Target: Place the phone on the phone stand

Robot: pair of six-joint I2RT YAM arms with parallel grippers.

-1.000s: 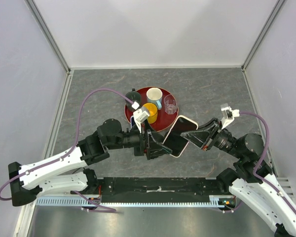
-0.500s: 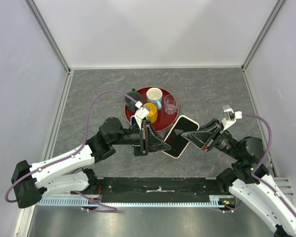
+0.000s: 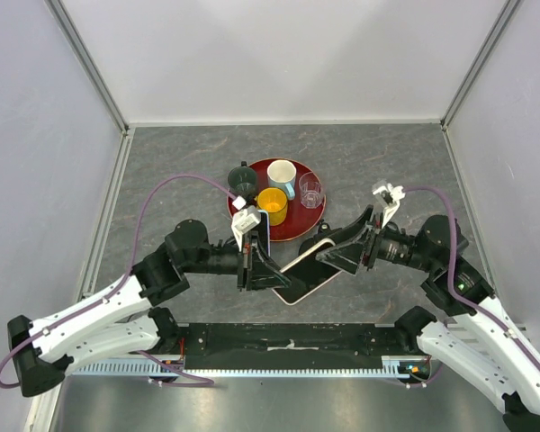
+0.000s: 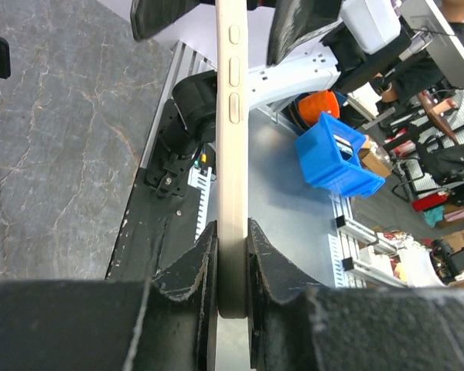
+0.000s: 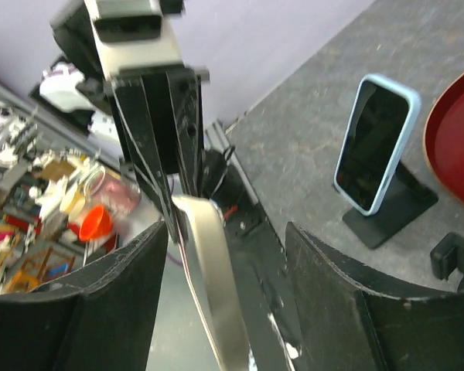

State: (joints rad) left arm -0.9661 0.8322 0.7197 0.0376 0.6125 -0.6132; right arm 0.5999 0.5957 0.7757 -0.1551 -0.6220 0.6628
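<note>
The left gripper (image 4: 232,259) pinches one end of the phone (image 4: 232,139), held roughly flat between the two arms just in front of the tray (image 3: 297,227) and apart from the stand (image 5: 394,205), while the right gripper (image 5: 224,301) has its jaws spread on either side of the other end.

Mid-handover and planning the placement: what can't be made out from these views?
- Right wrist view: a black object is cut off by the right edge, so it is unidentifiable.
- Left wrist view: the phone shows edge-on, so its screen is unseen.
- Top view: the left arm largely covers the stand under the blue-cased phone.
</note>
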